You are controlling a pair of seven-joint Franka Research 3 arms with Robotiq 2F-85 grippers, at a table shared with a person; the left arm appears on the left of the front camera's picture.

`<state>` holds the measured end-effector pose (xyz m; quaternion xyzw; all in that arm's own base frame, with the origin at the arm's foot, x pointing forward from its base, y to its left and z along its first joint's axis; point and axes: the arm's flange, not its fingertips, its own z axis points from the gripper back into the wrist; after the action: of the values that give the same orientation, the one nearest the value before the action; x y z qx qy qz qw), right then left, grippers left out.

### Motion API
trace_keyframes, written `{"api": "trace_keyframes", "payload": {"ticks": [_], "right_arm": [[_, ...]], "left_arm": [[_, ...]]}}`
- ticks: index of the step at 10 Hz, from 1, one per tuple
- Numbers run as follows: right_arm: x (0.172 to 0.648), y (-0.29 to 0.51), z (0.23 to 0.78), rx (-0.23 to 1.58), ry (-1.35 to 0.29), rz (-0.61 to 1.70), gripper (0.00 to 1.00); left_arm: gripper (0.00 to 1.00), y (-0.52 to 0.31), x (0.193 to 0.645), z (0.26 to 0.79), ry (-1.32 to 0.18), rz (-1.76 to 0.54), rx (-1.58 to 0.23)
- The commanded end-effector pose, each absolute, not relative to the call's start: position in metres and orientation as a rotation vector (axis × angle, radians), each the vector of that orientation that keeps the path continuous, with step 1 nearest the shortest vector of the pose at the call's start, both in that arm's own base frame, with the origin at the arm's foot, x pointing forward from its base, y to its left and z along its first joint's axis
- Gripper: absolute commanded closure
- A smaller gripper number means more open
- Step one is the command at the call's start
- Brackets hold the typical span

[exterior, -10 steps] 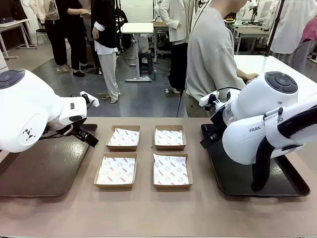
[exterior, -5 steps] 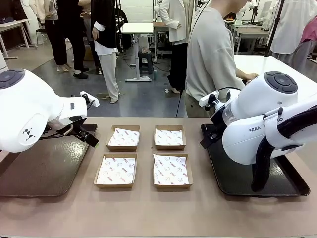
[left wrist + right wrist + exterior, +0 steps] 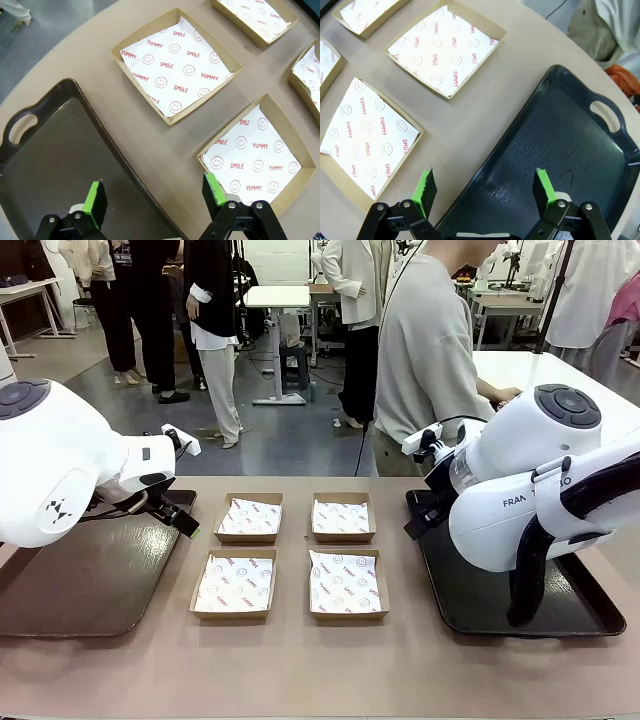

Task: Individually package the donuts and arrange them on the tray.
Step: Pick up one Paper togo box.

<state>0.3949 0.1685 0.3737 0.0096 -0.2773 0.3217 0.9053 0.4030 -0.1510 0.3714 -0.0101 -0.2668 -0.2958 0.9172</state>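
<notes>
Presently, my left gripper [image 3: 154, 194] has its green pads spread wide, with nothing between them. It hangs above the rim of the brown tray [image 3: 55, 165]. One pad is over the tray's bare floor and the other is over the corner of the nearest lined box [image 3: 257, 155]. The tray's long edge runs between the two pads. A second lined box [image 3: 175, 65] lies farther ahead of this hand. Both paper liners are white, printed in red with "SMILE", "YUMMY" and smiley faces.

My right gripper [image 3: 484, 181] is likewise spread wide and grips nothing. It hangs above the rim of the black tray [image 3: 560, 145]. One pad is over the tray's glossy floor and the other is over the tan table [image 3: 485, 105], just beside a box with a lifted liner corner [image 3: 365, 135]. A further box [image 3: 442, 47] lies ahead of this hand. The tray's handle cut-out is at the end far from the pads.

In the front view the cardboard boxes sit two by two between the two trays. A person [image 3: 425, 350] in a pale grey top stands at the far side of the table.
</notes>
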Motion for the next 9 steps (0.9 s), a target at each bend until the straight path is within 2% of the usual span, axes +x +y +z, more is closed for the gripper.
{"api": "trace_keyframes", "payload": {"ticks": [1, 2, 3, 4, 6, 8, 9], "right_arm": [[0.395, 0.168, 0.374, 0.021, -0.573, 0.663, 0.0], [0.395, 0.168, 0.374, 0.02, -0.573, 0.665, 0.0], [0.382, 0.157, 0.388, 0.066, -0.546, 0.63, 0.0], [0.369, 0.144, 0.4, 0.109, -0.492, 0.596, 0.0], [0.313, 0.117, 0.401, 0.19, -0.364, 0.62, 0.0], [0.258, 0.103, 0.407, 0.223, -0.362, 0.663, 0.0], [0.254, 0.103, 0.405, 0.183, -0.363, 0.673, 0.0]], "left_arm": [[0.0, -0.151, 0.403, 0.371, -0.549, -0.607, -0.021], [0.0, -0.151, 0.403, 0.371, -0.549, -0.608, -0.021], [0.0, -0.144, 0.384, 0.393, -0.57, -0.55, -0.154], [0.0, -0.134, 0.372, 0.41, -0.519, -0.553, -0.238], [0.0, -0.116, 0.316, 0.408, -0.389, -0.585, -0.238], [0.0, -0.1, 0.28, 0.404, -0.369, -0.58, -0.201], [0.0, -0.098, 0.268, 0.405, -0.383, -0.587, -0.171]]}}
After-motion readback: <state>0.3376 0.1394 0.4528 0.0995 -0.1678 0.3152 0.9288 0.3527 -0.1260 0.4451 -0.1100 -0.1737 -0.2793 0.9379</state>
